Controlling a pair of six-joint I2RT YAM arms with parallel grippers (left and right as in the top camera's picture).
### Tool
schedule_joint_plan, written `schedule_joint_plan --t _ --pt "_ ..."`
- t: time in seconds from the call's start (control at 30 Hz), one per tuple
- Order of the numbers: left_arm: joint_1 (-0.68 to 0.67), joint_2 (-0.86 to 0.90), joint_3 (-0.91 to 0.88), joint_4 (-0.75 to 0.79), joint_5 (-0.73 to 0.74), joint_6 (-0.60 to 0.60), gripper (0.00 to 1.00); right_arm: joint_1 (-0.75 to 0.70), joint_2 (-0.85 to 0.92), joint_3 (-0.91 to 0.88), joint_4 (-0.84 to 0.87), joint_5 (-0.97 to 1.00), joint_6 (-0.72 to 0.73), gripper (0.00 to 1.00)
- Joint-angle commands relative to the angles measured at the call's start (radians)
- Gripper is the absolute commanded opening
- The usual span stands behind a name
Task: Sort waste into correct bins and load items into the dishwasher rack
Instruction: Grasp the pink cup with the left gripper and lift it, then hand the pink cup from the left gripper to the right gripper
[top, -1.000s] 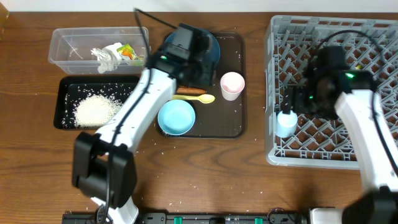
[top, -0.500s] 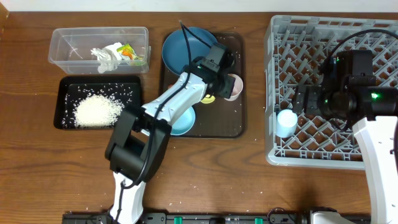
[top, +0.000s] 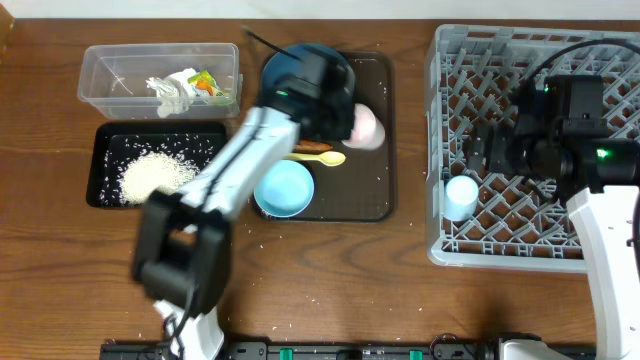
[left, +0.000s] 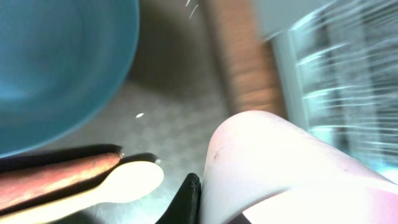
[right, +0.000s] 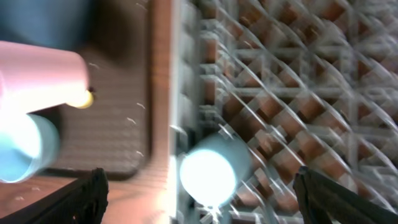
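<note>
Left gripper (top: 350, 124) around pink cup (top: 368, 128)

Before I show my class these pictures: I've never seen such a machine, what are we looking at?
These are two robot arms at a table, each ending in a two-finger gripper. One picture looks down from above; the other two come from cameras on the wrists, close and blurred. On the table: a clear tub with tissue and a wrapper, a black tray of rice, a brown tray with a dark blue plate, light blue bowl and yellow spoon, and a grey dishwasher rack holding a small light blue cup. The left gripper seems to hold the pink cup, tilted; the right gripper hangs open over the rack.
</note>
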Motion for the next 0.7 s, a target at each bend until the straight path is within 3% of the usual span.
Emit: schedule_joint_plan --t 0.0,0.2,0.37,0.43,0.67 --pt "0.095 -0.107 0.007 -0.018 0.353 -0.016 0.06 0.002 0.025 0.007 0.069 -0.252 -0.076 0.97" --pt "0.230 -0.124 0.007 -0.043 0.823 -0.011 0.06 0.037 0.052 0.004 0.292 -0.666 -0.186 0.99" --pt "0.257 -0.123 0.007 -0.042 1.058 -0.012 0.06 0.087 0.053 0.004 0.473 -0.856 -0.194 0.99" --pt "0.254 -0.123 0.007 -0.042 1.123 -0.013 0.06 0.114 0.054 0.004 0.515 -0.882 -0.194 0.99" --pt "0.251 -0.123 0.007 -0.047 1.125 -0.024 0.06 0.216 0.054 0.004 0.534 -0.896 -0.286 0.99"
